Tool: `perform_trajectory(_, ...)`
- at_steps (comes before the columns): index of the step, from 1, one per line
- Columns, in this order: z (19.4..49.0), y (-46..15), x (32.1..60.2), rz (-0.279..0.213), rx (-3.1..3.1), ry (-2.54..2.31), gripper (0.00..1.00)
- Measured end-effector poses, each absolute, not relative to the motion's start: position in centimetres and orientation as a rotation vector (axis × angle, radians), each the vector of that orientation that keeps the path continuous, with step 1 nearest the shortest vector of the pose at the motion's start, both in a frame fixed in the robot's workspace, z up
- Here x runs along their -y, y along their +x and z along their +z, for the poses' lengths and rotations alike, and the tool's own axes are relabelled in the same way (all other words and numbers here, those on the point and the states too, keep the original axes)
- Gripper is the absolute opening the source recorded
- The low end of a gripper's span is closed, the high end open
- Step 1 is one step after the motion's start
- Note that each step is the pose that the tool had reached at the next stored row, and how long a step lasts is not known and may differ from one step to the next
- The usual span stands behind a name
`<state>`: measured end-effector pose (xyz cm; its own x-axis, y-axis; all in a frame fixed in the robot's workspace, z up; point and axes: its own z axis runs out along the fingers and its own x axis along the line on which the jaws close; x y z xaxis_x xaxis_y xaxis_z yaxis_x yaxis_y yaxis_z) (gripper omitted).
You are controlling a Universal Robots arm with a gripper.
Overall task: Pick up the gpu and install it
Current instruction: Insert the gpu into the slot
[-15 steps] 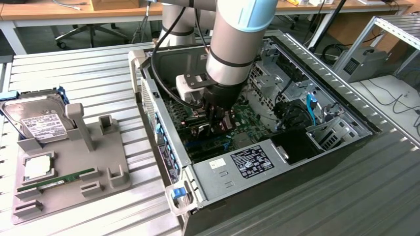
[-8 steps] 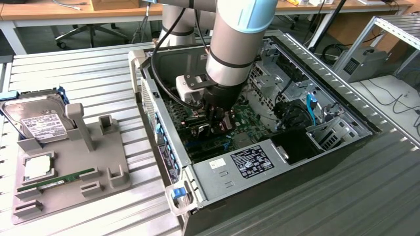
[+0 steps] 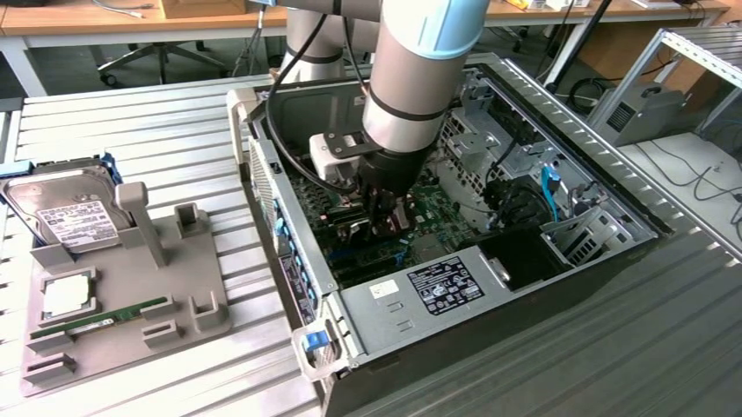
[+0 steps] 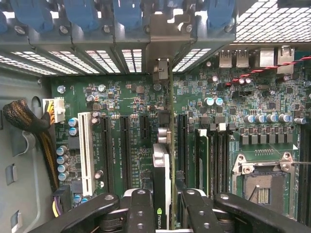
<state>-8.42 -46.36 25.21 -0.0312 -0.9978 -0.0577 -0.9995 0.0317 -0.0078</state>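
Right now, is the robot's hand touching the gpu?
Touching. The wrist view shows the hand clamped on the gpu, a finger pressed against each face.

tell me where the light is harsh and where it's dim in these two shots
Wrist view: light blows out the vent grilles, the motherboard is evenly lit, and the gripper holding the graphics card sits dark. Exterior view: the arm shades the inside of the case, while the ribbed table is bright.

Slatted metal worktop (image 3: 151,130). Bearing: open PC case (image 3: 394,313), toward exterior view's right; grey holder (image 3: 128,291), well apart, toward exterior view's left.
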Motion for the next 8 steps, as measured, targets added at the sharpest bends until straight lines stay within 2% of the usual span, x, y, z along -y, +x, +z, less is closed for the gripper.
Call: perform_trajectory(8, 25.14, -8.54, 46.36, 0.053, -2.222, -2.153, 0.27)
